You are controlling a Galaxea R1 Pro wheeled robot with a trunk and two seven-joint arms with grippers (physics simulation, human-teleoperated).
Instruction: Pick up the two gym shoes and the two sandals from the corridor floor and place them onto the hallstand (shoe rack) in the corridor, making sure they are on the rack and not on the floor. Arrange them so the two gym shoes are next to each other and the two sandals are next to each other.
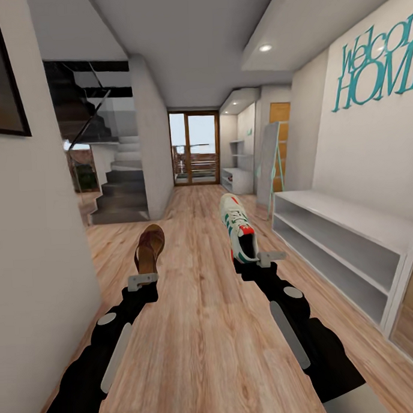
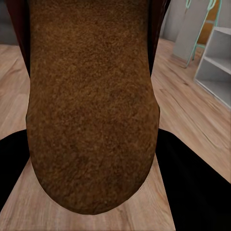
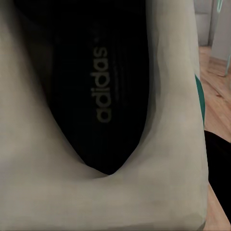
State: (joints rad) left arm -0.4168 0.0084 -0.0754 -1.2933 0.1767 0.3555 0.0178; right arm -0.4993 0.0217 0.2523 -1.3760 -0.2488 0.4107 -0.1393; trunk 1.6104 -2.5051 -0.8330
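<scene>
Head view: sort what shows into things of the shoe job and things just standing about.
Job:
- sandal, held in the left claw
- gym shoe, held in the right claw
- corridor floor
- grey hallstand far down the corridor

Standing about:
- low white bench
- staircase
- glass door
- "Welcome HOME" lettering

In a wood-floored corridor (image 1: pixel 206 326), the robot's left tool (image 1: pixel 143 280) carries a brown sandal (image 1: pixel 149 248) while its right tool (image 1: pixel 261 258) holds a white gym shoe (image 1: pixel 237 228) with green stripes and red accents. A white two-shelf bench (image 1: pixel 343 248) stands along the right-hand wall; stairs (image 1: pixel 119 195) rise at left.
</scene>
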